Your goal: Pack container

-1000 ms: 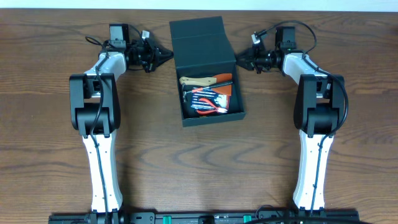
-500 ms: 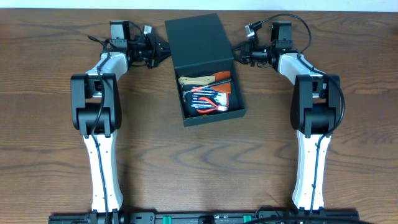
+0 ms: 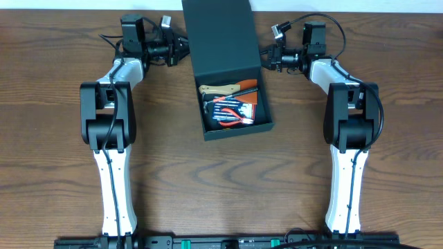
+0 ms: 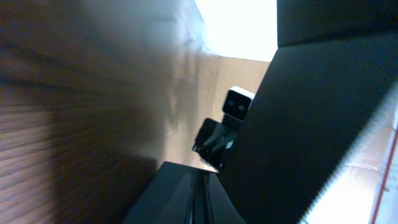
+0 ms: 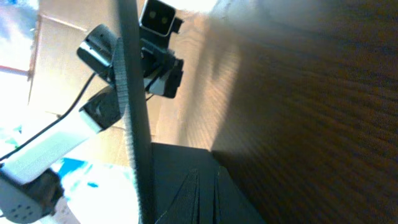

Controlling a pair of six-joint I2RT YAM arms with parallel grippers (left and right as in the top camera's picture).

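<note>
Container (image 3: pixel 237 131) runs near-far, lid (image 3: pixel 221 38) farthest.

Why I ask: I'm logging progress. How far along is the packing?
Done: hand tools lie inside the container. In hand: the left gripper and right gripper flank the raised lid; whether they grip it is unclear. Left: folding the lid shut.

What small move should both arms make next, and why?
Probably swing the dark teal cardboard box's raised flap lid down over its compartment: the red-handled tools already lie inside, and the left fingers and right fingers flank the lid's side edges.
</note>
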